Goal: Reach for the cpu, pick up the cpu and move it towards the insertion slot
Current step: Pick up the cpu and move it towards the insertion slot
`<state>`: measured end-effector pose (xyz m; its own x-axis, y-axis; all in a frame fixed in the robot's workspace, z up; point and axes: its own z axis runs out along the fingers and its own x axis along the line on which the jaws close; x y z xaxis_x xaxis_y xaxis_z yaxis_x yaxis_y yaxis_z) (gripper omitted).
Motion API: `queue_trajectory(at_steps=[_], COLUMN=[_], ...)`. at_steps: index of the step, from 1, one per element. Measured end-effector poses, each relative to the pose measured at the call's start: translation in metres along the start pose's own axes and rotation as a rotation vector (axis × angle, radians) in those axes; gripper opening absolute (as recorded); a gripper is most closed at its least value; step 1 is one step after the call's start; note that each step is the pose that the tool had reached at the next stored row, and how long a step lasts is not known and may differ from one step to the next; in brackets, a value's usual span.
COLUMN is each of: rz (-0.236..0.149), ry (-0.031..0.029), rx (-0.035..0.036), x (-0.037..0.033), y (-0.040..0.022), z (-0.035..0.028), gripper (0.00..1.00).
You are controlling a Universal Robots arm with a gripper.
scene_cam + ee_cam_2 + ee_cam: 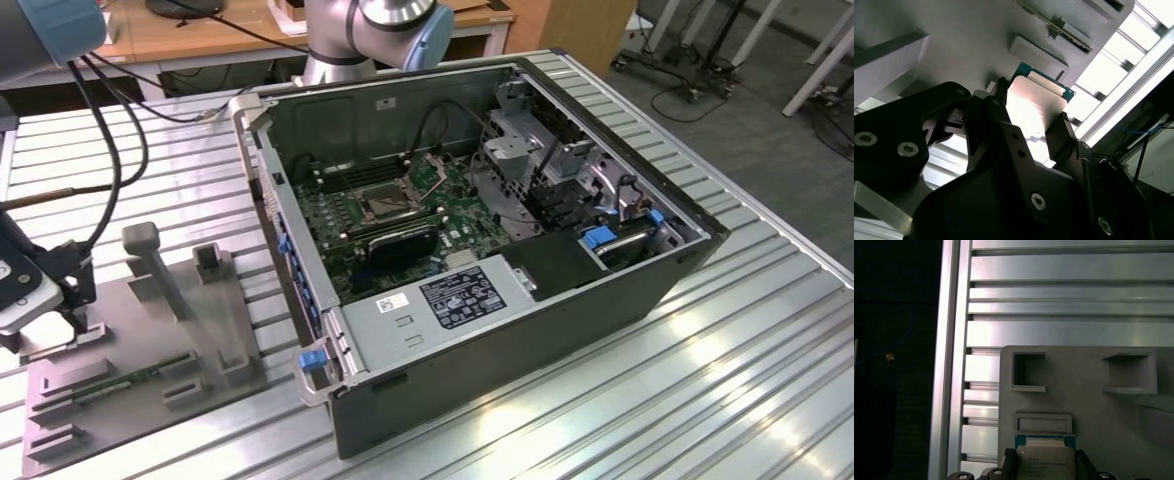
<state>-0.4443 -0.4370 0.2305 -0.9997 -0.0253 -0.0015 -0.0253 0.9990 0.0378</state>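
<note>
Evidently the pick-up is in hand: the tool (1030,114) clamps the cpu (1036,97) by its edges, at the tray (1079,375), well apart from the slot (378,205); lifting probably calls for a level, straight rise.

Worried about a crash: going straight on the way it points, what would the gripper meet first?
The grey tray, directly ahead of the gripper, with the cpu already between the fingers; the remaining gap is unclear.
</note>
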Motion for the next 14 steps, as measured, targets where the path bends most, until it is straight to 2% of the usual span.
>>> queue_trajectory(at_steps=[14], rz=[0.0], ry=[-0.0002], rx=[-0.0001], x=[0.0], y=[0.0003], z=[-0.0064], gripper=[0.55])
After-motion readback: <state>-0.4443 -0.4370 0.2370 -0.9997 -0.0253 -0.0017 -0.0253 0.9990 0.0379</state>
